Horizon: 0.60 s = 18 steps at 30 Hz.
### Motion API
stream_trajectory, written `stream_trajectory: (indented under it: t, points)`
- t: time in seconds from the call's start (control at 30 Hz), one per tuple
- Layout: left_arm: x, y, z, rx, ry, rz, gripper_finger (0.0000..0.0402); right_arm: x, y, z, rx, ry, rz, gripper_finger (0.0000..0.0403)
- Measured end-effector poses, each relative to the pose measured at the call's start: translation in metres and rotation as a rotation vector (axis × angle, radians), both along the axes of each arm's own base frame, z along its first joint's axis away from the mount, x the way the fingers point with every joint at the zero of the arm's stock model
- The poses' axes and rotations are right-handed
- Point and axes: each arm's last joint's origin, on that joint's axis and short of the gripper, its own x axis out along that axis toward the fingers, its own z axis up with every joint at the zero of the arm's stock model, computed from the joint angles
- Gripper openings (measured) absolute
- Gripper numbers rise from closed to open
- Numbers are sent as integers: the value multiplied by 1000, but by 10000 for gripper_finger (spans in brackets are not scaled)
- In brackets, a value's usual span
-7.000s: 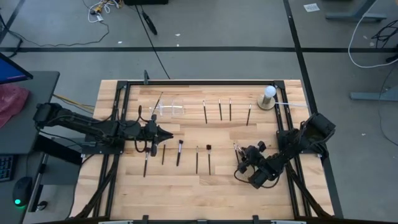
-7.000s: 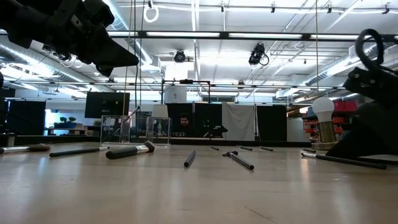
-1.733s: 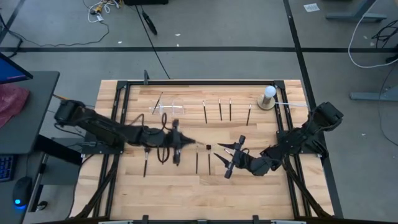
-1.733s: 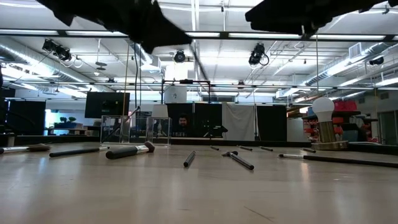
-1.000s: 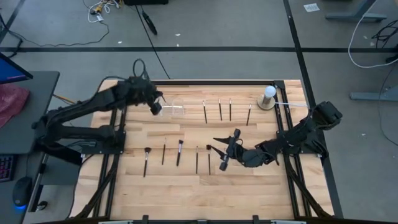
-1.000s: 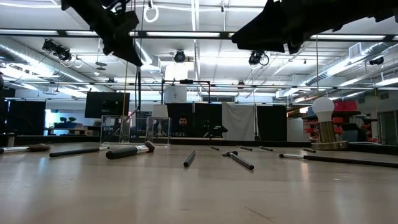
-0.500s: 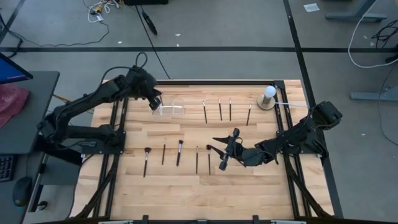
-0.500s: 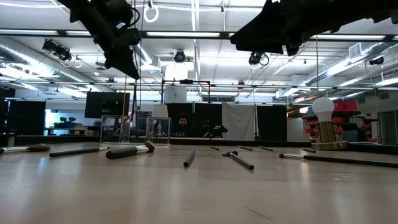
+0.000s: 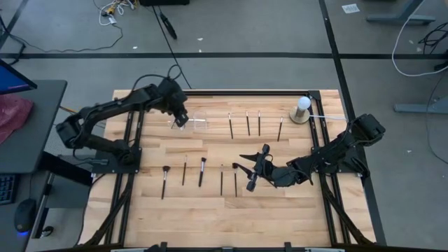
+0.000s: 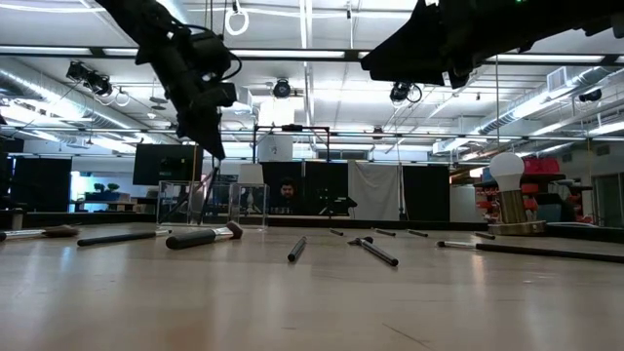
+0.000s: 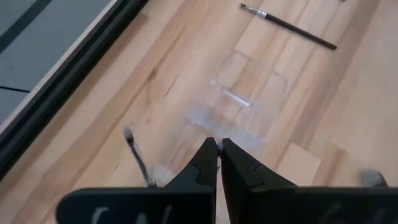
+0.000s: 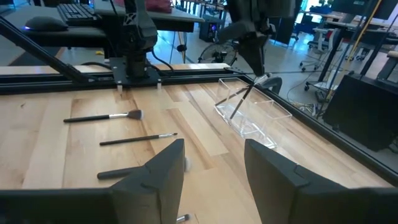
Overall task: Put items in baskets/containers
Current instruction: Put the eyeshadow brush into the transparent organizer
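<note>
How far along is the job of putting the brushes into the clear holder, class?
Early stage. Done: one brush leans in the clear holder. In hand: the shut left gripper hangs over the holder's end; the open right gripper hovers mid-table, empty. Left: four brushes in the far row, six brushes in the near row.

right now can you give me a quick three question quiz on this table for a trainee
1. True or false: the left pincer is shut above the see-through clear plastic holder.
2. The right pincer hangs open over: A) the row of thin dark-handled makeup brushes nearer the table's front, B) the white bulb-shaped object on a round base, C) the floor.
3. How many thin dark brushes lie in the far row right of the holder?

Key: 1 true; 2 A; 3 four.
</note>
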Motion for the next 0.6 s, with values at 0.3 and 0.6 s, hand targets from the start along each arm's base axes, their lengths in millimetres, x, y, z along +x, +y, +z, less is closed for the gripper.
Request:
stream_trajectory:
  t: [0.3,0.6]
  points:
    - [10,3,-5,18,-26,-46,11,0,0,0,0,0,-1,168]
    - [11,3,-4,26,-42,-47,66,0,0,0,0,1,0,168]
